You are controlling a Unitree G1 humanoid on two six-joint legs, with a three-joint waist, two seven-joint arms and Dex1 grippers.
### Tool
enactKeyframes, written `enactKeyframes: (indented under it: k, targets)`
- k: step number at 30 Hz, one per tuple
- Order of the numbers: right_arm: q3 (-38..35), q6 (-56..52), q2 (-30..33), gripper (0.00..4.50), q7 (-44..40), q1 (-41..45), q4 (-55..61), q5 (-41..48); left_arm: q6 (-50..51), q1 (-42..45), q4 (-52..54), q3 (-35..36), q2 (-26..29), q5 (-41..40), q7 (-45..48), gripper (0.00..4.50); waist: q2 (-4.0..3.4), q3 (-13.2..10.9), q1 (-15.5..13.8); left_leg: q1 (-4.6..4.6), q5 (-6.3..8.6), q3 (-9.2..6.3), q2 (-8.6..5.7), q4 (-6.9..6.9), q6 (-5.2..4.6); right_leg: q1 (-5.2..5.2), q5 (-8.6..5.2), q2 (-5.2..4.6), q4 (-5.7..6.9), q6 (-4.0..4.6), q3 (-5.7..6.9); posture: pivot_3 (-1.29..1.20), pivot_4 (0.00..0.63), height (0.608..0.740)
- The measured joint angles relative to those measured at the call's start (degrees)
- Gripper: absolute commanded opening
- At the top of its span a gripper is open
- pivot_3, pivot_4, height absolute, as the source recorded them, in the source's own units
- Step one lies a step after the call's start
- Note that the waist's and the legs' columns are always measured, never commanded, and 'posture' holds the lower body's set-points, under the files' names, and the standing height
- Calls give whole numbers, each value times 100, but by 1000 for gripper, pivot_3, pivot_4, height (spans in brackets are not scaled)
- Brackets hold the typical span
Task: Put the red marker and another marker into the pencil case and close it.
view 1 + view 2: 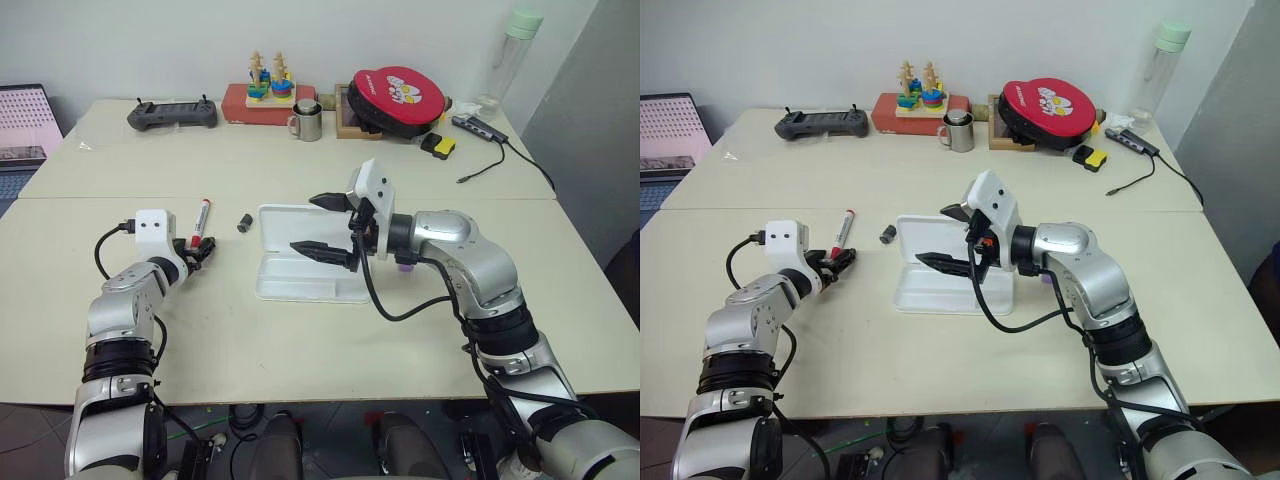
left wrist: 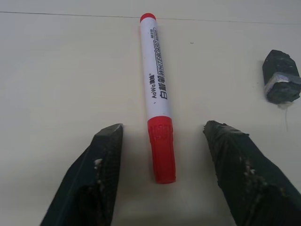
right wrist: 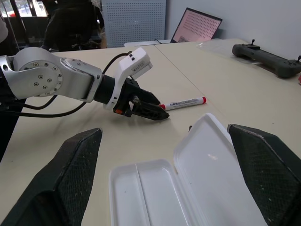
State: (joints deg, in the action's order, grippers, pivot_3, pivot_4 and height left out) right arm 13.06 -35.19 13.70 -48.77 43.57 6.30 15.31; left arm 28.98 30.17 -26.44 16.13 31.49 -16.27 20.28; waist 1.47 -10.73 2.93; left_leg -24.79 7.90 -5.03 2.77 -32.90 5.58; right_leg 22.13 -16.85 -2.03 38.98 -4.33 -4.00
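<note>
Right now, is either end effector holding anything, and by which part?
Nothing is held. The left end effector straddles the red marker at its cap, fingers apart from it. The right end effector hangs open.

Glossy white plastic pencil case [image 1: 305, 262]; matt table [image 1: 300, 340].

One marker [image 1: 203, 220], one pencil case [image 1: 300, 280]

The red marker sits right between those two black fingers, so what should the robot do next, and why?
Probably close the left gripper on the red marker: its fingers flank the capped end without touching, the marker lies on the table, and the pencil case lies open.
</note>
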Motion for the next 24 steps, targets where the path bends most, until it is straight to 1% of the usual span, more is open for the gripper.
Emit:
enactKeyframes:
  k: [9, 14, 16, 18, 21, 24]
  targets:
    - [-1, 28, 50, 4500, -1, 34, 0, 12, -144, 24, -138, 51, -3, 7, -108, 385, 0, 0, -3, 0, 0, 0, 0, 0, 0, 0, 0, 0, 0, 0, 0, 0, 150, 740]
    - [-64, 40, 152, 4500, -10, 33, 0, 128, -361, 28, -206, -9, -12, 156, -180, 347, 0, 0, -4, 0, 0, 0, 0, 0, 0, 0, 0, 0, 0, 0, 0, 0, 150, 740]
    - [-172, 14, 197, 4500, -1, 22, 28, 220, -627, 27, -179, -61, -35, 246, -157, 347, 0, 0, -5, 0, 0, 0, 0, 0, 0, 0, 0, 0, -1, 0, 0, 0, 150, 740]
    - [-351, -40, 263, 4500, 3, -11, 120, 396, -916, 32, 71, -49, -129, 169, -25, 347, 3, -3, -44, -9, -1, 0, 0, 0, 1, 5, 0, -1, -3, 1, 2, 0, 150, 740]
    - [-756, -228, 414, 4500, 8, -32, 415, 784, -1378, 169, 942, -2, -341, -257, 472, 347, 3, -3, -101, -12, -1, 1, 0, 0, 2, 4, 1, -2, -5, 2, 1, 0, 150, 740]
    - [-1217, -448, 885, 4500, -30, -283, 816, 1198, -1352, 213, 2203, -274, -372, -915, 1436, 347, 3, -3, -130, -13, 0, 6, -5, 1, 3, -4, 1, -10, -14, 2, 1, 0, 150, 740]
